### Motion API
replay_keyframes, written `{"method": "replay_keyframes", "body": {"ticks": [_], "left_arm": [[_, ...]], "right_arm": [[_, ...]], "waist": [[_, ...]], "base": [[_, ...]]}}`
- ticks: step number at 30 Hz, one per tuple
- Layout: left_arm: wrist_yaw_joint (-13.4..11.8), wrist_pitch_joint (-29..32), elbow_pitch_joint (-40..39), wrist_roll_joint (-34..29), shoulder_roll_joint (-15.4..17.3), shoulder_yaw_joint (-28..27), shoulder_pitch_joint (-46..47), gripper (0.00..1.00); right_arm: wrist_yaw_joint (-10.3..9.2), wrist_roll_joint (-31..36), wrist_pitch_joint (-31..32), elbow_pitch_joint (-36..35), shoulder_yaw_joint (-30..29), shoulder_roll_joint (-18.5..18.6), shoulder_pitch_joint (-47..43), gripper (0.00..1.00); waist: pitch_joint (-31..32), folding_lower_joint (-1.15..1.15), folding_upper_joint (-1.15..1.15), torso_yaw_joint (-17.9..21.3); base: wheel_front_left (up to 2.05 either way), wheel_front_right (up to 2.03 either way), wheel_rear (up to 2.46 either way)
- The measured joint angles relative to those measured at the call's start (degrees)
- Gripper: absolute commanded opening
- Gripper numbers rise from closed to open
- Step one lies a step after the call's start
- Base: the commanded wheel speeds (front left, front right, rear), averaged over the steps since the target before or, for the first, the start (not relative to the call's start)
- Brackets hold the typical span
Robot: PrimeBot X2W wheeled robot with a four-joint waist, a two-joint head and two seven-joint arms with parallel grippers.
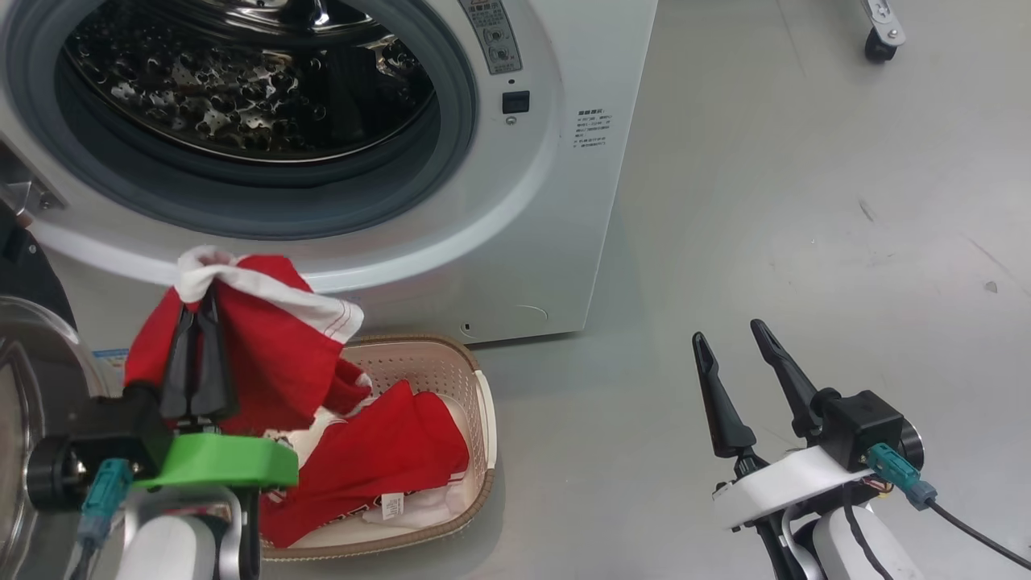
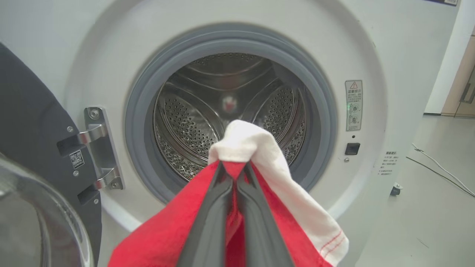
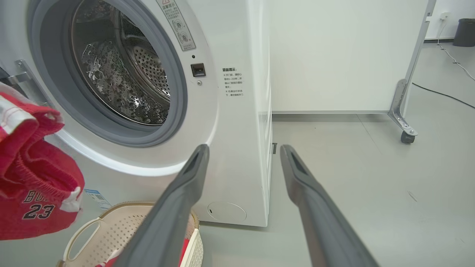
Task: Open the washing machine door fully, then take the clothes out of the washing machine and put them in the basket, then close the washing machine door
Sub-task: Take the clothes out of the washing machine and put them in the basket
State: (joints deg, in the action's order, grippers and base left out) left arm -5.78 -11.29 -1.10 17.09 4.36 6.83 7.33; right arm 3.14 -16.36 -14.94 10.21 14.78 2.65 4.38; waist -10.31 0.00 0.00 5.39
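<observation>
The white washing machine (image 1: 515, 242) stands with its door (image 1: 32, 403) swung open at the far left, glass bowl (image 2: 33, 218) showing. I see no garments in the steel drum (image 2: 230, 111). My left gripper (image 1: 200, 310) is shut on a red garment with white trim (image 1: 266, 338), holding it in the air just above the cream basket (image 1: 483, 403). Another red garment with a white label (image 1: 387, 459) lies in the basket. My right gripper (image 1: 731, 334) hangs open over the floor to the right, holding nothing.
Grey floor (image 1: 805, 201) stretches to the right of the washing machine. A white panel on caster wheels (image 3: 406, 135) stands behind and to the right. Cables (image 2: 438, 167) lie on the floor.
</observation>
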Motion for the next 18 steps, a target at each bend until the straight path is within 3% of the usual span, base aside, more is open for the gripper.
{"method": "replay_keyframes", "body": {"ticks": [18], "left_arm": [[-0.45, 3.74, 7.08, 4.45, -1.02, 0.89, -4.77, 0.00]], "right_arm": [[0.92, 0.93, 0.00, -3.31, 1.13, -0.01, 0.87, 1.00]], "waist": [[-7.29, 0.00, 0.00, 2.40]], "base": [[0.00, 0.00, 0.00]]}}
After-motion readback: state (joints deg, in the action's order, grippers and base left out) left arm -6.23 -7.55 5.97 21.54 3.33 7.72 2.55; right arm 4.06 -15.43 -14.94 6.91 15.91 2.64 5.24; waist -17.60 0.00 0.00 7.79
